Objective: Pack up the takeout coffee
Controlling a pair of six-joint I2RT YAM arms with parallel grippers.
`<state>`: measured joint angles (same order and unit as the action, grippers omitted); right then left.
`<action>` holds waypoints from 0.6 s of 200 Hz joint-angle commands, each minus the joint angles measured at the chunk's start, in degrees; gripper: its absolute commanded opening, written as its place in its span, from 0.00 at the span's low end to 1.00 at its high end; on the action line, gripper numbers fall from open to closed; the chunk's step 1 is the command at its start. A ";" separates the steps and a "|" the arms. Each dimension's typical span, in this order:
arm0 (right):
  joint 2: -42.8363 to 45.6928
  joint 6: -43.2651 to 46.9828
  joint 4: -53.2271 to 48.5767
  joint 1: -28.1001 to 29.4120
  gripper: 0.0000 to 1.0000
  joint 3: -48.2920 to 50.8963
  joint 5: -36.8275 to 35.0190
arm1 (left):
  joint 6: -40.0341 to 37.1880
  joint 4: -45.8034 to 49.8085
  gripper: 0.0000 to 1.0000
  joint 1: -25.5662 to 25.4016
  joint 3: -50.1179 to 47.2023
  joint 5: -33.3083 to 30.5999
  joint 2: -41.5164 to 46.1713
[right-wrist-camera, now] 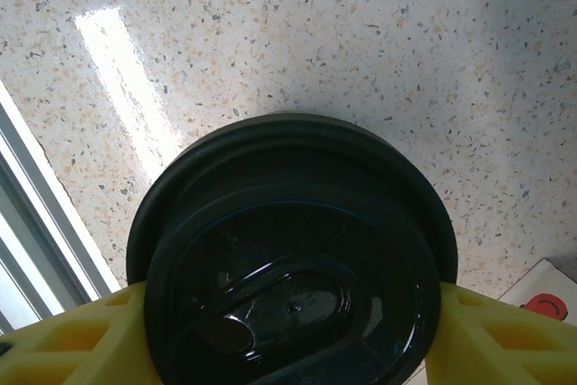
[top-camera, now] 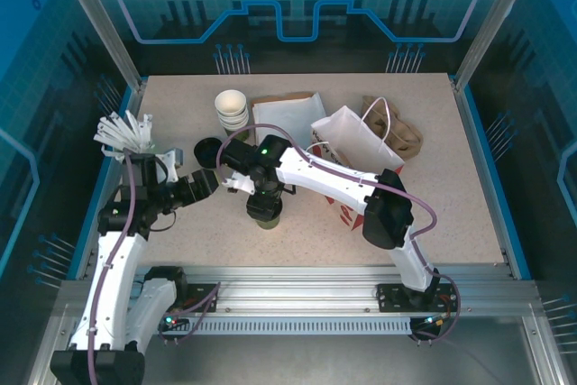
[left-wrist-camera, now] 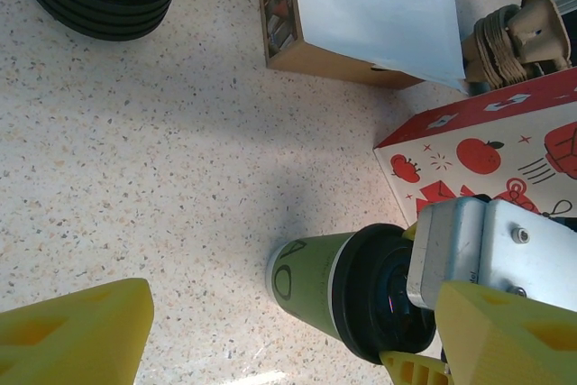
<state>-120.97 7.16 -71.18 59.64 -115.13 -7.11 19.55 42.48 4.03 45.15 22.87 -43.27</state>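
Observation:
The takeout coffee (top-camera: 267, 219) is a green paper cup (left-wrist-camera: 311, 284) with a round black lid (right-wrist-camera: 288, 259), standing upright on the speckled table near the front middle. My right gripper (top-camera: 266, 208) comes down over it from above. Its yellow fingers (right-wrist-camera: 81, 340) press against the lid's rim on either side, shut on it. My left gripper (top-camera: 213, 183) hovers just left of the cup, pointing at it, and stands open (left-wrist-camera: 293, 344) with nothing between its wide yellow fingers (left-wrist-camera: 72, 335).
A stack of black lids (top-camera: 209, 151) lies behind the left gripper. White cups (top-camera: 233, 107), a flat cardboard box (top-camera: 288, 114) and a brown pulp tray (top-camera: 397, 128) stand behind. A red-patterned white paper bag is right of the cup. White sticks (top-camera: 126, 132) are far left.

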 commanded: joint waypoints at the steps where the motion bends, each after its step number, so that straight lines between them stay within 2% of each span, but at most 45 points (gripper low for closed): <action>1: 4.28 0.14 -2.40 0.49 0.51 -1.06 -0.12 | 0.62 -1.25 0.83 0.54 -0.50 1.37 1.07; 44: 13.07 -0.46 -3.88 -0.08 0.46 0.19 -0.35 | 3.42 -3.62 0.83 0.49 1.80 2.41 2.26; 78: 21.23 -0.31 -3.88 -1.59 0.44 -4.09 1.57 | 8.38 -8.75 0.80 -0.22 3.73 3.82 2.14; 120: 27.76 -0.54 -1.31 -6.03 0.42 -10.84 3.65 | 10.32 -12.46 0.79 -5.97 8.54 0.57 0.07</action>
<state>-96.57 7.11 -73.32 56.62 -122.23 -5.63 27.29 34.39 1.15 49.95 24.32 -42.09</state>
